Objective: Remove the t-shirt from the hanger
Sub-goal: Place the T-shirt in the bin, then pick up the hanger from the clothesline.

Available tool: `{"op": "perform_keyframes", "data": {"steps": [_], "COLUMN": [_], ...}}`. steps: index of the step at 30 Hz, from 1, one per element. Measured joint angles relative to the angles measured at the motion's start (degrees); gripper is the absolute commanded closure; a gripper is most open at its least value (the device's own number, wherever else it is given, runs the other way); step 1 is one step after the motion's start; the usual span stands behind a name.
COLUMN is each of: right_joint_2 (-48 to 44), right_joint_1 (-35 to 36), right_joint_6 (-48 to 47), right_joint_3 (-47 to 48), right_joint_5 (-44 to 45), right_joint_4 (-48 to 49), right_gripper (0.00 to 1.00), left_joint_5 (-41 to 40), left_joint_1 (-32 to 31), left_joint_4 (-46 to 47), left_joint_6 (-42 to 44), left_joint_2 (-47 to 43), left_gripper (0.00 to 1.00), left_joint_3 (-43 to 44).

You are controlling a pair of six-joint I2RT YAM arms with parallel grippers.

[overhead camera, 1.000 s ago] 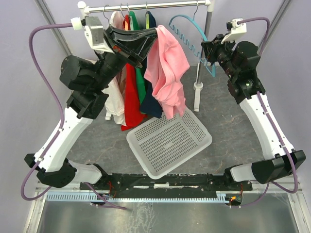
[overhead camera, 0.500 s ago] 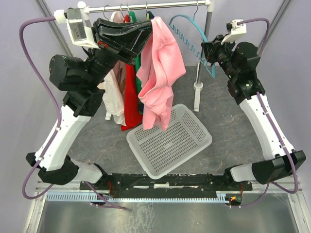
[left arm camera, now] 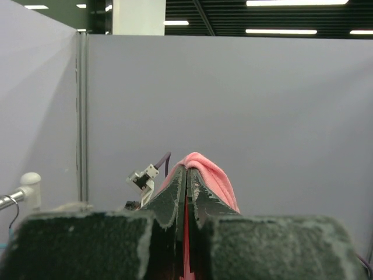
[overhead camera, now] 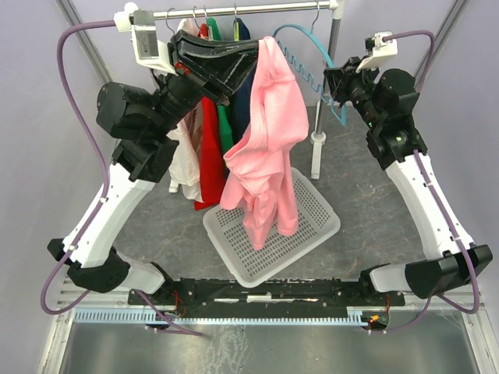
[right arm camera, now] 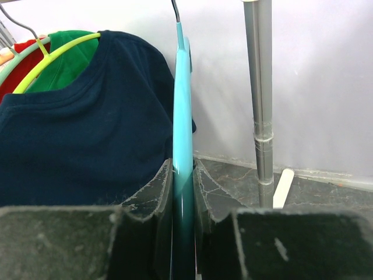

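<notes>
Grey speckled tabletop [overhead camera: 156, 226] below metal clothes rail [overhead camera: 257, 9], left gripper [overhead camera: 254, 48] pinched tight on pink cotton t-shirt [overhead camera: 269, 140], shirt dangling free over white perforated plastic basket [overhead camera: 312, 234], right gripper [right arm camera: 182, 169] clamped on bare turquoise plastic hanger [right arm camera: 182, 99], hanger hooked on rail.

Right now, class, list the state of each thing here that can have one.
pink t-shirt: off the hanger, dangling over the basket.
teal hanger: bare, no garment on it.
left gripper: jaws shut on the pink t-shirt.
right gripper: jaws shut on the teal hanger.
basket: upright, open side up.
navy t-shirt: hanging on the rail.
</notes>
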Motion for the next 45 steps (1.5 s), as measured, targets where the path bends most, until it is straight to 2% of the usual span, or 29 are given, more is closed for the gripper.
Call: {"op": "perform_keyframes", "data": {"steps": [6,13,19,27,29,30,31,33,35,37,45], "right_joint_2": [-0.66,-2.14,-3.63,-7.5,-8.17,-8.41,-8.63,-9.01,-9.27,-9.4,-9.73], "right_joint_1": [0.0,0.0,0.0,0.0,0.0,0.0,0.0,0.0,0.0,0.0,0.0], "right_joint_6": [-0.15,-0.2,-0.66,-1.33,-1.31,-1.29,-1.29,-1.27,-1.25,-1.16,-1.05], "right_joint_3": [0.0,0.0,0.0,-0.02,0.0,0.0,-0.02,-0.26,-0.68,-1.11,-1.81], "right_joint_5": [0.0,0.02,0.04,0.09,0.09,0.09,0.13,0.13,0.15,0.15,0.15], "right_joint_4": [-0.04,0.0,-0.13,-0.52,-0.52,-0.52,-0.52,-0.48,-0.5,-0.5,-0.9], "right_gripper": [0.49,0.32,0.25,0.23,0.23,0.23,0.23,0.23,0.23,0.23,0.23], "left_joint_5": [1.77,4.02,6.14,9.03,9.31,9.31,9.25,8.83,8.22,7.28,4.13], "left_joint_1": [0.0,0.0,0.0,0.0,0.0,0.0,0.0,0.0,0.0,0.0,0.0], "left_joint_4": [0.98,0.63,-0.7,-5.92,-7.69,-8.63,-9.84,-11.91,-14.12,-16.13,-20.02], "left_joint_6": [-2.32,-3.98,-4.48,-5.07,-5.05,-5.03,-4.98,-4.66,-4.74,-4.74,-3.69], "left_joint_2": [-0.35,-1.44,-3.04,-5.99,-7.17,-7.74,-8.33,-9.14,-9.62,-9.75,-9.73], "left_gripper": [0.97,0.97,0.97,0.96,0.82,0.69,0.52,0.35,0.22,0.18,0.17], "left_joint_3": [-5.49,-14.73,-20.06,-22.29,-22.29,-22.29,-22.29,-22.29,-22.29,-22.29,-22.29]}}
